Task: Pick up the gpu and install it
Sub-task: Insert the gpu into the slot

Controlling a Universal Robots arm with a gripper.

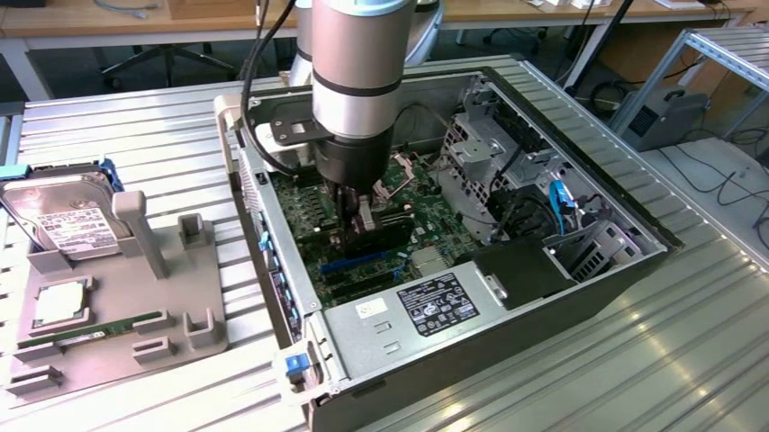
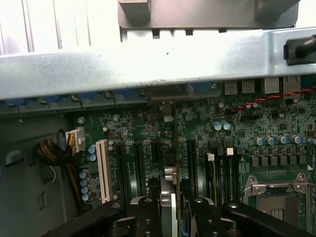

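The computer case (image 1: 481,270) lies open on the ribbed tabletop (image 1: 144,135). Its metal walls make a narrow frame around the green board (image 2: 148,133). On the exterior view's right the drive cage (image 1: 481,153) and cables take much room, and the power supply (image 1: 409,310) closes the near side. The arm (image 1: 355,81) stands straight down into the case. Its pincer (image 2: 168,207) is closed on the gpu (image 2: 168,195), which stands on its edge between the two dark fingers (image 2: 147,215), low over the long slots (image 2: 133,163) of the board. Outside the case, a grey holder (image 1: 121,297) carries a hard drive (image 1: 67,220) and a memory stick (image 1: 96,331).
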